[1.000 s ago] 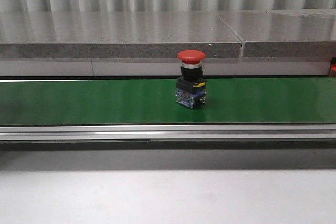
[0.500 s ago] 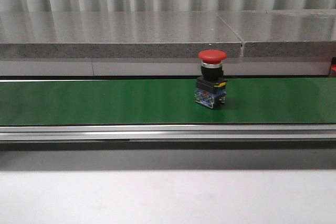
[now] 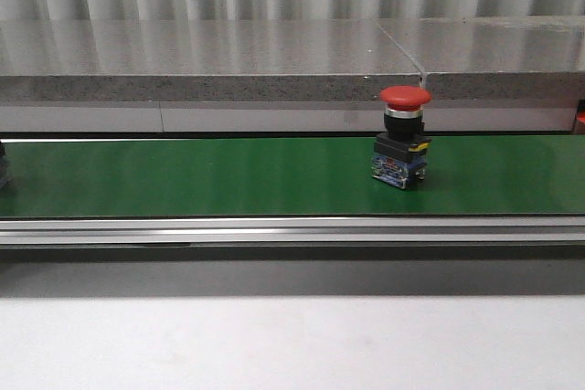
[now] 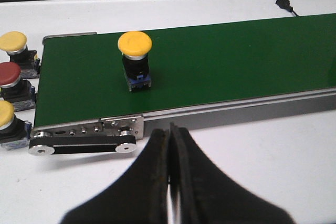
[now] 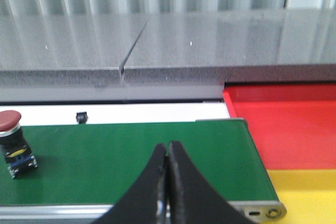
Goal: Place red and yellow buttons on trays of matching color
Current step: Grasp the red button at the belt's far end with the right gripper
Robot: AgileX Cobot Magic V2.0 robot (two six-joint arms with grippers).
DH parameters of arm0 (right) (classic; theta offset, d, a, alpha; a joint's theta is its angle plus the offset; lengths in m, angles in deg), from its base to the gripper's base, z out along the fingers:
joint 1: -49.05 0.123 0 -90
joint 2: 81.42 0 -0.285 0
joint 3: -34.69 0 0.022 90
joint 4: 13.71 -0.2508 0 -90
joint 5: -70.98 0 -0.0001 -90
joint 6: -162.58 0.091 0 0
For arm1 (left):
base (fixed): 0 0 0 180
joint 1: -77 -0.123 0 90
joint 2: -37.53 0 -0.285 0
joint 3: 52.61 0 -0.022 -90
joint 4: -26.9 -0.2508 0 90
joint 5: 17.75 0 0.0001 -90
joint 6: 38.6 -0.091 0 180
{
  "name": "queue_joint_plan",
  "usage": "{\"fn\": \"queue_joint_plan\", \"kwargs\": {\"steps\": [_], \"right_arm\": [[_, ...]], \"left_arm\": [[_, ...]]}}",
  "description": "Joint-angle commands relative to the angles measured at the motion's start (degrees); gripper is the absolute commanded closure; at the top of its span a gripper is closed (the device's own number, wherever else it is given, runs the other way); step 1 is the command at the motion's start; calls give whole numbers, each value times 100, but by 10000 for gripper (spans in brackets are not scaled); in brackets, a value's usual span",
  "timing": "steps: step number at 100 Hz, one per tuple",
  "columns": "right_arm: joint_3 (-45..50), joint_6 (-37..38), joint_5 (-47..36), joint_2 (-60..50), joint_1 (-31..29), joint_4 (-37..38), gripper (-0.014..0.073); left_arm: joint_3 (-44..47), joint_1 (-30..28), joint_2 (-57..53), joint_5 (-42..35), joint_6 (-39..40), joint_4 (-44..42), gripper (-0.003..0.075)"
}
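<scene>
Front view: a red button (image 3: 404, 137) stands upright on the green belt (image 3: 183, 175), right of centre, mushroom cap up and its long axis vertical; neither arm shows here. Left wrist view: the left hand (image 4: 170, 148) is clenched, fingers pressed together and grasping nothing, hanging over the white surface (image 4: 262, 150) on the near side of the belt's roller end. A yellow button (image 4: 135, 60) stands upright on the belt beyond the fingertips, well apart from them; three more buttons, a yellow one (image 4: 13, 45), a red one (image 4: 10, 80) and another yellow one (image 4: 7, 123), wait on the surface just off that belt end. Right wrist view: the right hand (image 5: 167, 169) is likewise clenched and empty, over the belt near its far end. The red button sits on the belt on the upstream side of this hand, apart from it; the red tray (image 5: 283, 124) and yellow tray (image 5: 310, 195) lie just past the belt end on the other side. Judgement: the right hand is the nearer to the red button and must open before closing on it.
</scene>
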Motion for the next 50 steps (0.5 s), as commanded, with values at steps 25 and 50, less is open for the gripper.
{"fn": "queue_joint_plan", "kwargs": {"steps": [25,50], "right_arm": [[-1913,-44,406,2190,-19,65,660],[-3074,-48,874,3643,-19,53,658]], "left_arm": [[-138,57,-319,24,-10,55,741],[-138,57,-319,24,-10,55,741]]}}
